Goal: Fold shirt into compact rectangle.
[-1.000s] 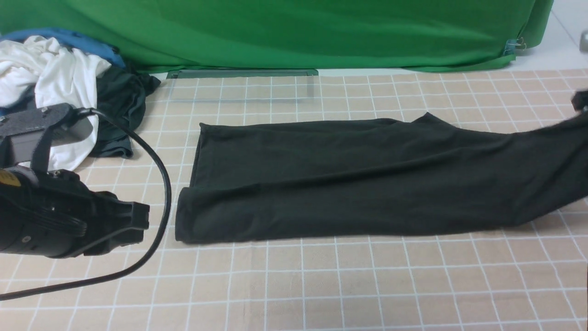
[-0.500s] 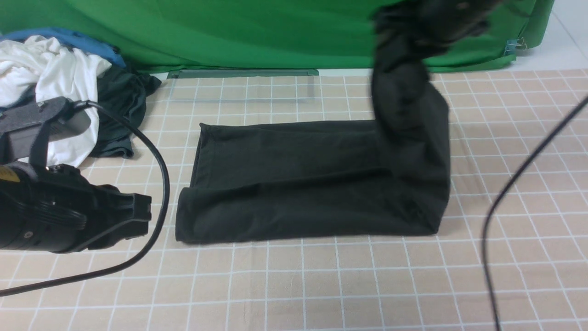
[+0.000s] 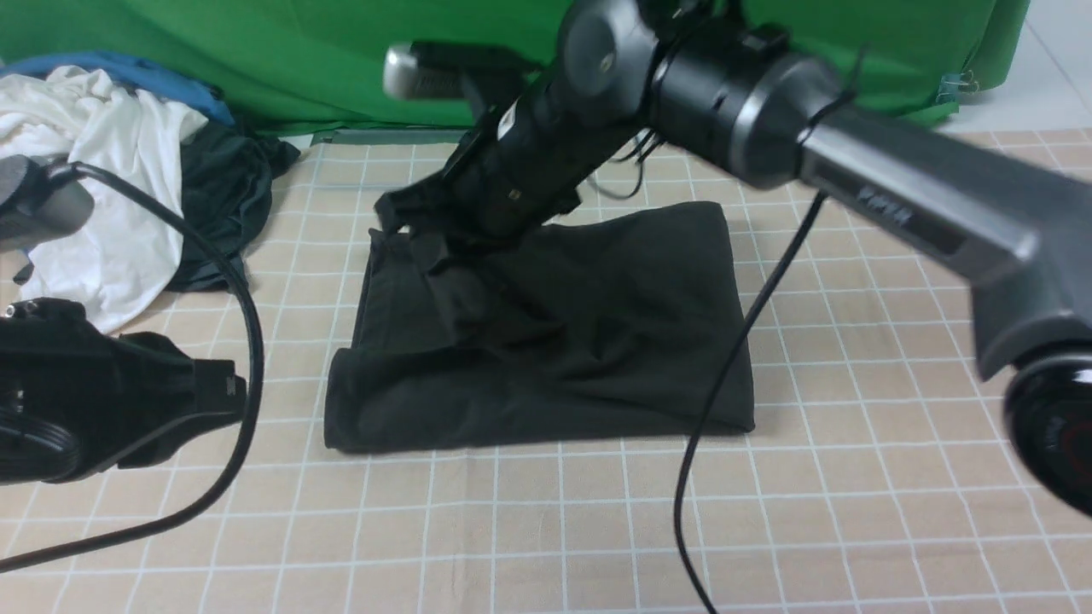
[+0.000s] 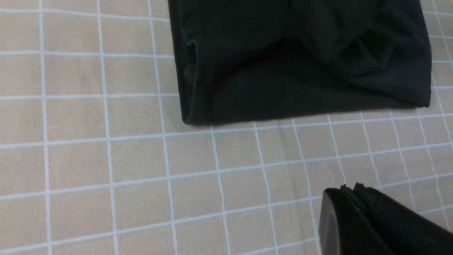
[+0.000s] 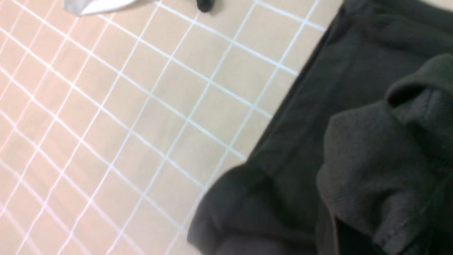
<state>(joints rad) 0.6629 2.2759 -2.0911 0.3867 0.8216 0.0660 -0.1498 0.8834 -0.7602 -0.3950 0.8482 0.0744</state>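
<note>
Green cloth point(image 3: 341, 60) hangs as a backdrop behind a tabletop point(image 3: 546, 529) covered in beige fabric with a white grid. On the middle of this tabletop lies the black cotton shirt point(image 3: 597, 341), folded over on itself into a rough rectangle, its top layer wrinkled and bunched toward the far left corner. The right arm point(image 3: 896, 205), dark grey and black, reaches across from the right side over the shirt, and the right gripper point(image 3: 409, 223) sits at that far left corner, where a lump of black cloth gathers around it; in the right wrist view bunched black fabric point(image 5: 371, 166) fills the space by the fingers, and the gripper appears nearly closed on the shirt. The left gripper point(image 4: 357, 212) hovers over bare tabletop near the shirt's near left corner, apart from it, its jaws pressed together with nothing between them. At the far left of the tabletop a heap of white cloth point(image 3: 94, 170) lies beside a dark grey-green garment point(image 3: 222, 205)
</note>
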